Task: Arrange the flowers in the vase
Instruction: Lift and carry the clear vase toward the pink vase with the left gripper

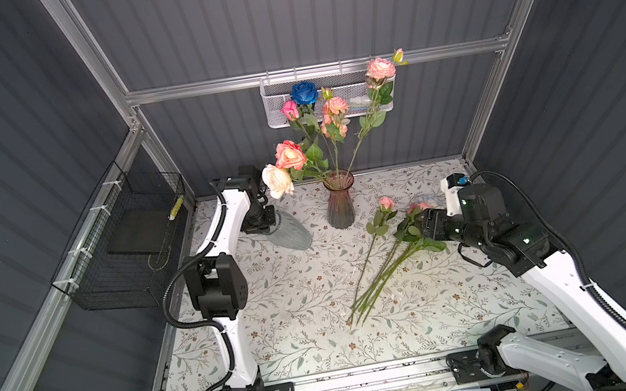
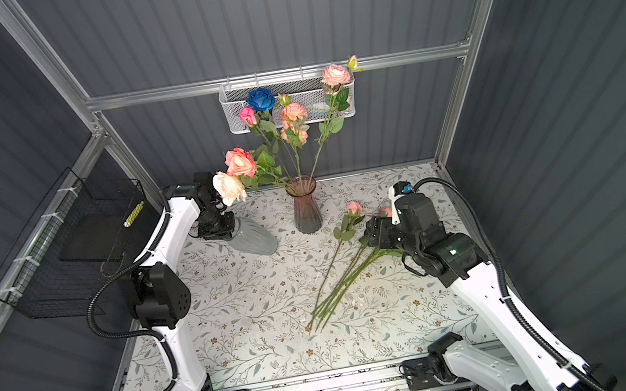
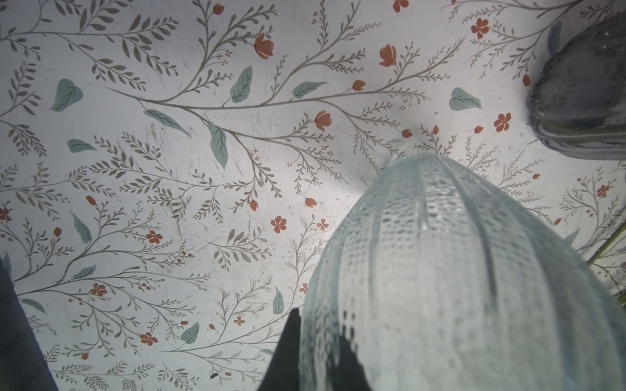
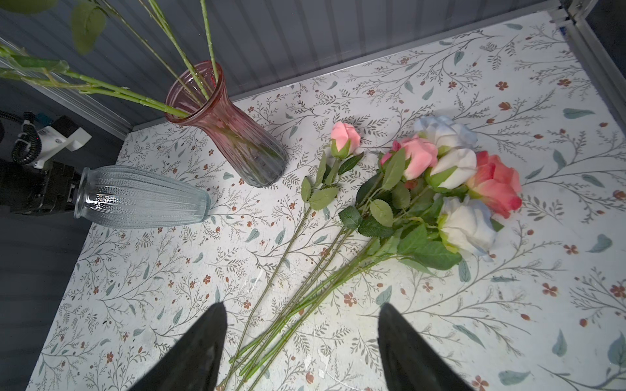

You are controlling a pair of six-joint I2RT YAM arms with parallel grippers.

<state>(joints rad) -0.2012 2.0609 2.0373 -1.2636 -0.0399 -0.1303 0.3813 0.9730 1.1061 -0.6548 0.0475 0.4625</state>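
Left fingers [image 3: 286, 342]: pinching the rim wall of the clear ribbed glass vase [image 1: 292, 234]. One finger is outside the glass; the other shows dark through it from inside the mouth.
Clear ribbed glass vase: held up at a tilt, mouth at the left fingers, base pointing away from them. Judged hard, slick, breakable and prone to roll.
Pink glass vase [image 1: 341, 205]: upright, between the two sets of fingers, nearer the left ones, touched by neither.
Standing flowers [image 1: 290, 155]: stems already in the pink glass vase. Peach, pink and one blue head fan out above it.
Single pink bud [image 4: 345, 137]: flat on the desk, beyond the right fingers, just beside the bunch.
Loose flowers [image 4: 423, 189]: a bunch with pink, white and coral heads, flat on the desk. Heads lie ahead of the right fingers; stem ends run below and between them.
Right fingers [image 4: 203, 338]: spread wide, empty, hovering over the stems.
Handling: judged light, with thin springy stems and soft heads and leaves. The stems overlap, so lifting one may drag others.
Hold: mid-stem, on the bare length below the leaves, one stem at a time.
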